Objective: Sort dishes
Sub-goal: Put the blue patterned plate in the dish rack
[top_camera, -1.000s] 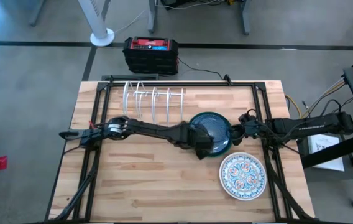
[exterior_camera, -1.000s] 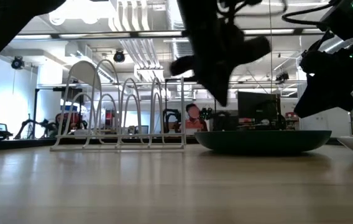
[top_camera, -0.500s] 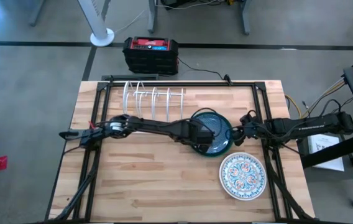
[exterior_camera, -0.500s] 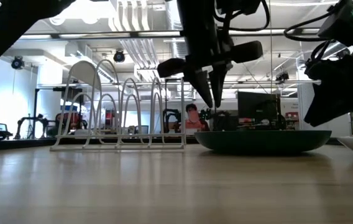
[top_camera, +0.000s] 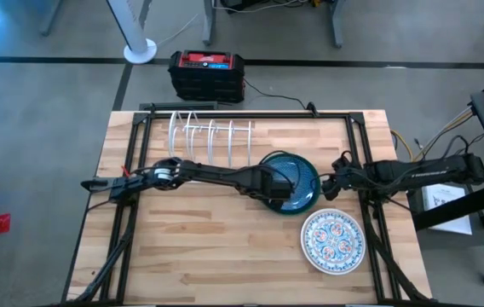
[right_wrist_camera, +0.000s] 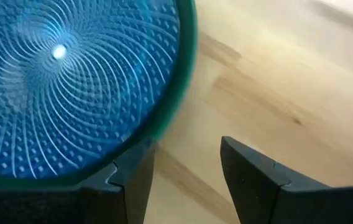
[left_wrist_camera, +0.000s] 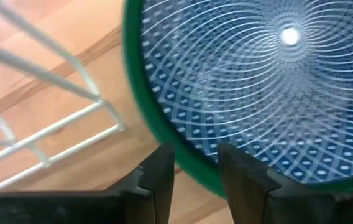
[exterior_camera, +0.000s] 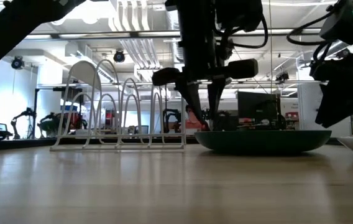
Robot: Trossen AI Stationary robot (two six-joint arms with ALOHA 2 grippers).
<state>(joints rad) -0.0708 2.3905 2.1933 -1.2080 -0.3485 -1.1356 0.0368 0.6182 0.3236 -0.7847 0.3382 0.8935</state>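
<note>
The teal plate (top_camera: 291,181) lies flat on the tabletop (top_camera: 191,247), centre-right in the high view, right of the wire rack (top_camera: 210,136). The left gripper (left_wrist_camera: 195,171) straddles its green rim, fingers apart; closing off-centre could skid the plate toward the floral plate (top_camera: 332,241). The right gripper (right_wrist_camera: 186,168), fingers apart, empty, sits just beside the opposite rim and could bump it.

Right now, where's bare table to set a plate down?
Free: the near-left wood of the table, left of the floral plate. Crowded: the centre-right, where the left gripper and right gripper flank the teal plate.
</note>
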